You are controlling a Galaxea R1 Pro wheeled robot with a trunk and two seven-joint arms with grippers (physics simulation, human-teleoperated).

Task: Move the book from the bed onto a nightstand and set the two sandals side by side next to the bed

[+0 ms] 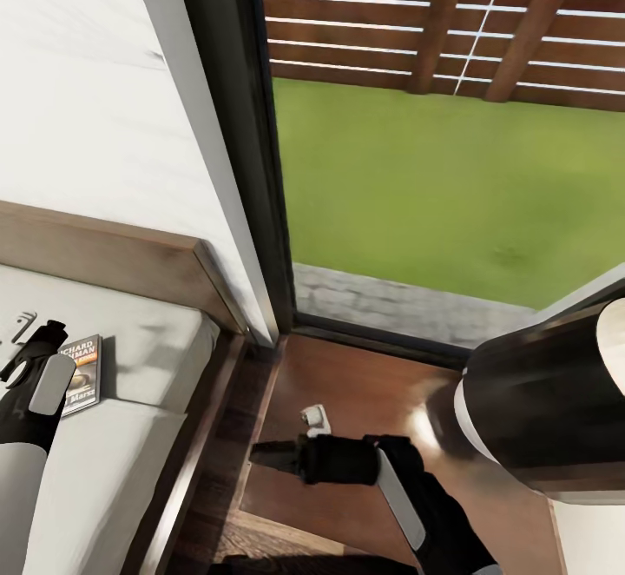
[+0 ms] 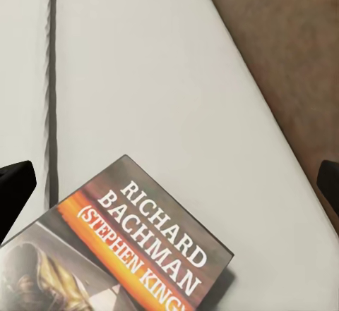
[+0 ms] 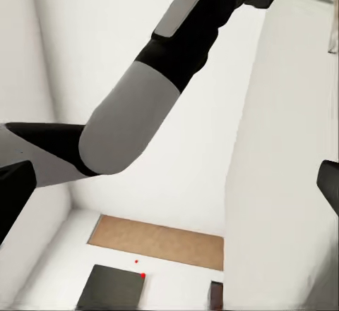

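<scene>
Hovering just beside the book, on the side away from the nightstand: left gripper, black and grey, low over the pale mattress of the bed. Lying flat on that mattress near the headboard, cover up, white "RICHARD BACHMAN" lettering legible above an orange band. Seen along the left fingers, the book sitting ahead and between them, its near corner pointing toward the open mattress, its long axis running at a slant to the line between the fingertips rather than squarely across it. Spread wide, with one dark fingertip at each edge of that wrist view and nothing held between them.

Reaching out over the glossy dark brown nightstand top: right gripper, aimed toward the bed, well apart from the book and holding nothing. Open, judging by two dark fingertips at opposite edges of its own wrist view. Beside the gripper body: a small white piece, part of its own wrist.

Nearer arm to the book by far: the left. Likely next need: turning the wrist to square the fingers with the book's short side before closing.
</scene>
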